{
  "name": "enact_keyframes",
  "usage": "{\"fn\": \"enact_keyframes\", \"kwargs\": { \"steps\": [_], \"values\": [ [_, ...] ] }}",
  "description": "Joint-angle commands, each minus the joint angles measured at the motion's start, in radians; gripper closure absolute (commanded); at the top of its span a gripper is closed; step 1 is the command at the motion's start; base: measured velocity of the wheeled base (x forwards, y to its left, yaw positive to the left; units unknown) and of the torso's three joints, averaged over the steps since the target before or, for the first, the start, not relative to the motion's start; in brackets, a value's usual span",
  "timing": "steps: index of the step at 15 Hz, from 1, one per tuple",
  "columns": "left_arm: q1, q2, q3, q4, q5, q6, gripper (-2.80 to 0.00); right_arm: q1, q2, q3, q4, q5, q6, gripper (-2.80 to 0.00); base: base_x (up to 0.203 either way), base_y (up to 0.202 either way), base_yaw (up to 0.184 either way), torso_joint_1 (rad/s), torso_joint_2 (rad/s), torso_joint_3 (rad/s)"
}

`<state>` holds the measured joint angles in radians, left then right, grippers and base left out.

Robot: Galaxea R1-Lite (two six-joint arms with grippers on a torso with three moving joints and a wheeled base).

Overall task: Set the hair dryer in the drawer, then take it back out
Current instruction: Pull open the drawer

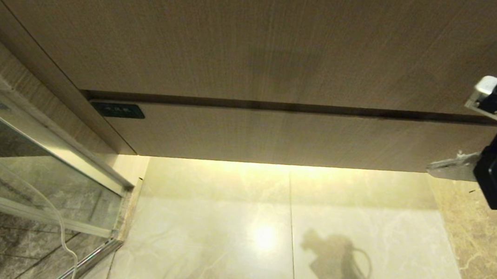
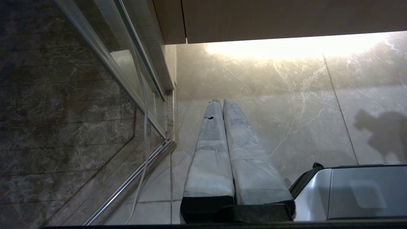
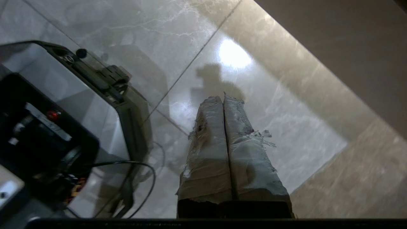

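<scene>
Below the drawer (image 1: 304, 139), over the pale floor tiles (image 1: 351, 226), we see our left tool (image 2: 219, 101) pressed together, empty. Our right tool (image 1: 434, 168), also pressed together and empty, sits near the shut drawer's right end; we see no hair dryer.

Nothing here can be read. The one sign is a small dark label (image 1: 118, 109) on the left end of the drawer (image 1: 286, 137) front, far across from the right gripper (image 1: 432, 168), which hangs by the opposite end; its pale marks are too small to make out.
</scene>
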<state>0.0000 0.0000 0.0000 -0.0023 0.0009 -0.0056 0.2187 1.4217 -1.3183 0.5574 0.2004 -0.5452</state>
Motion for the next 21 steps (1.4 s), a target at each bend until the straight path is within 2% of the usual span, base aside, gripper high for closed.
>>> {"fn": "enact_keyframes", "kwargs": {
  "steps": [1, 3, 4, 5, 6, 8, 11, 13, 14, 15, 17, 21],
  "values": [
    [0.000, 0.000, 0.000, -0.001, 0.001, -0.001, 0.00, 0.010, 0.085, 0.042, -0.078, 0.003, -0.054, 0.00, 0.000, 0.000, 0.000, 0.000, 0.00, 0.000],
    [0.000, 0.001, -0.001, -0.001, 0.001, -0.001, 0.00, 0.020, 0.140, 0.069, -0.164, 0.012, -0.057, 0.00, 0.000, 0.000, 0.000, 0.000, 0.00, 0.000],
    [0.000, 0.000, -0.002, -0.001, 0.001, -0.001, 0.00, 0.018, 0.159, 0.078, -0.186, 0.040, -0.070, -2.80, 0.000, 0.000, 0.000, 0.000, 0.00, 0.000],
    [0.000, 0.000, 0.000, -0.001, 0.000, -0.001, 0.00, 0.017, 0.167, 0.081, -0.198, 0.050, -0.086, -2.80, 0.000, 0.000, 0.000, 0.000, 0.00, 0.000],
    [0.000, 0.000, 0.000, -0.001, 0.000, -0.001, 0.00, 0.015, 0.187, 0.076, -0.213, 0.052, -0.138, -2.80, 0.000, 0.000, 0.000, 0.000, 0.00, 0.000],
    [0.000, 0.000, 0.000, -0.001, 0.000, -0.001, 0.00, 0.009, 0.199, 0.099, -0.320, 0.057, -0.232, -2.80, 0.000, 0.000, 0.000, 0.000, 0.00, 0.000],
    [0.000, 0.001, 0.000, -0.001, 0.000, -0.001, 0.00, -0.014, 0.204, 0.175, -0.585, 0.071, -0.402, -2.80, 0.000, 0.000, 0.000, 0.000, 0.00, 0.000],
    [0.000, 0.002, -0.001, -0.001, 0.001, -0.001, 0.00, -0.044, 0.214, 0.245, -0.778, 0.131, -0.499, -2.80, 0.000, 0.000, 0.000, 0.000, 0.00, 0.000],
    [0.000, 0.001, 0.000, -0.001, 0.000, -0.001, 0.00, -0.054, 0.227, 0.258, -0.844, 0.204, -0.531, -2.80, 0.000, 0.000, 0.000, 0.000, 0.00, 0.000],
    [0.000, 0.001, -0.001, -0.001, 0.000, -0.001, 0.00, -0.066, 0.240, 0.266, -0.876, 0.251, -0.574, -2.80, 0.000, 0.000, 0.000, 0.000, 0.00, 0.000],
    [0.000, 0.002, 0.000, -0.001, -0.001, -0.001, 0.00, -0.079, 0.249, 0.266, -0.872, 0.287, -0.608, -2.80, 0.000, 0.000, 0.000, 0.000, 0.00, 0.000],
    [0.000, 0.002, 0.000, -0.001, 0.001, -0.001, 0.00, -0.092, 0.267, 0.257, -0.873, 0.287, -0.630, -2.80, 0.000, 0.000, 0.000, 0.000, 0.00, 0.000]
  ]
}}
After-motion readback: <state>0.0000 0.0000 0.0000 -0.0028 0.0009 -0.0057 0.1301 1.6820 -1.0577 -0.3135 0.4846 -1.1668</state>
